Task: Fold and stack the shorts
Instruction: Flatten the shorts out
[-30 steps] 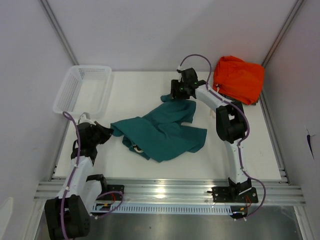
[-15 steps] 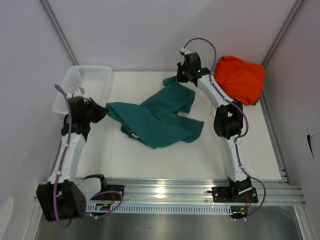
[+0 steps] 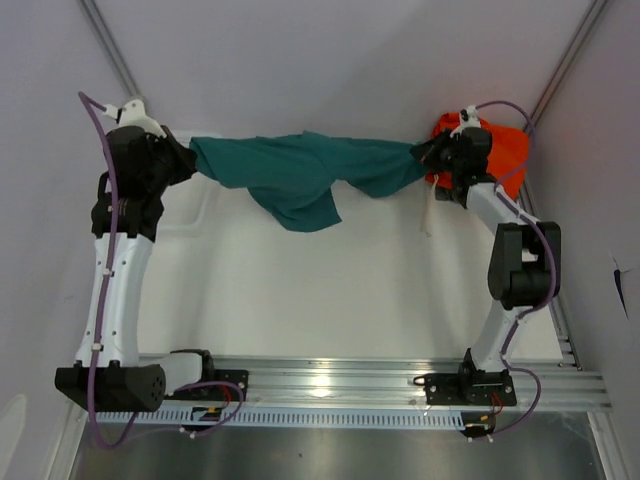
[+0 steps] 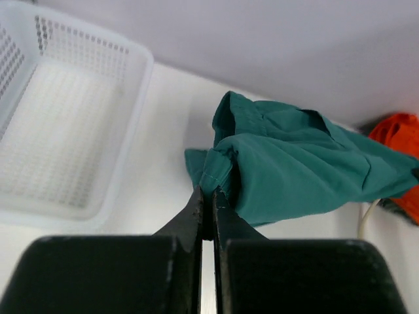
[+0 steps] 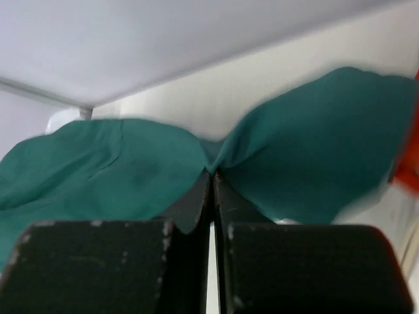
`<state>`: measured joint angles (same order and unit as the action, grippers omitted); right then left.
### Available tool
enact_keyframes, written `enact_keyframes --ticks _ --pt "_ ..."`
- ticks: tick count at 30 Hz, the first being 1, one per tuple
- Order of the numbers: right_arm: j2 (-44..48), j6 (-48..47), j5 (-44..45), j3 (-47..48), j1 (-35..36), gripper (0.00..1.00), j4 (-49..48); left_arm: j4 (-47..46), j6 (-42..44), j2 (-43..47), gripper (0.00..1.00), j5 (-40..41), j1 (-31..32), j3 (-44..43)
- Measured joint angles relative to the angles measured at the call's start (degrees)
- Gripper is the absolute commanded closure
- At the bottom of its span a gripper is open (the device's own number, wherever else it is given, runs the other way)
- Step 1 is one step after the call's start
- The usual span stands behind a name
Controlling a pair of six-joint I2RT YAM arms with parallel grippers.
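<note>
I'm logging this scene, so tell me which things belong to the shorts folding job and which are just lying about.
Job: teal-green shorts, held stretched between left gripper and right gripper; orange garment, folded on the stack at the right.
Lying about: white plastic basket.

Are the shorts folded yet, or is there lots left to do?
Not yet. Done: the left tool and right tool each pinch an end of the teal shorts. In hand: holding them stretched above the table. Left: every fold, then stacking.
</note>
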<state>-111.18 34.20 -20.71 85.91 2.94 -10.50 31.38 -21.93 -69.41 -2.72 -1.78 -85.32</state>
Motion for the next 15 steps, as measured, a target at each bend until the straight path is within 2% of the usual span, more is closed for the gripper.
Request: enact_keyframes --ticks 5,9,15 --pt "12.5 0.8 3.1 -24.1 4.5 1.0 -11.1 2.9 2.6 1.8 1.0 2.8 1.8 8.0" --pt "18.5 -0.3 12.2 -38.5 14.9 1.0 -12.9 5.5 4.6 1.8 1.0 5.2 6.5 13.5" --pt "24.2 -2.2 22.8 -47.9 31.8 1.0 -8.3 7.2 7.1 2.5 1.0 9.2 14.3 17.2"
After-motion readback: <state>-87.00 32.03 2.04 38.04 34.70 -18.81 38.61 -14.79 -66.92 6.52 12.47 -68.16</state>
